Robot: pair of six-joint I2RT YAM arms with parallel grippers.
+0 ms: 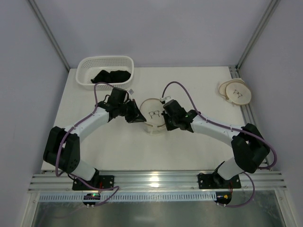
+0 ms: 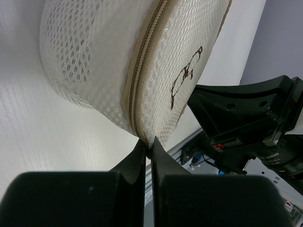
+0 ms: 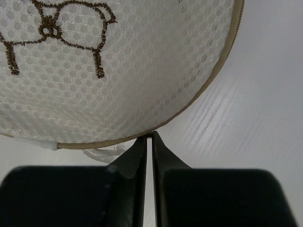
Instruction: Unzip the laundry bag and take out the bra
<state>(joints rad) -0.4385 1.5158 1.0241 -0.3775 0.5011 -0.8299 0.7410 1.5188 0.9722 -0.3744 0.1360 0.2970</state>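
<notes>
Laundry bag (image 1: 152, 118) pinched from both sides, zip closed.
Left gripper (image 2: 147, 143) narrow, nipping mesh at the zip seam right at its tips; right gripper (image 3: 149, 137) narrow on the brown trim; bag between them on bench (image 1: 189, 146).

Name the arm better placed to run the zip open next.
Left, probably: the left pincer pinches the laundry bag on its zip line; the right pincer grips the rim only, fit to brace.

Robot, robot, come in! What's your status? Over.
Left claw shut on laundry bag rim. Right claw shut on opposite rim. Zip looks closed, bra not seen. Basket well clear, over.
</notes>
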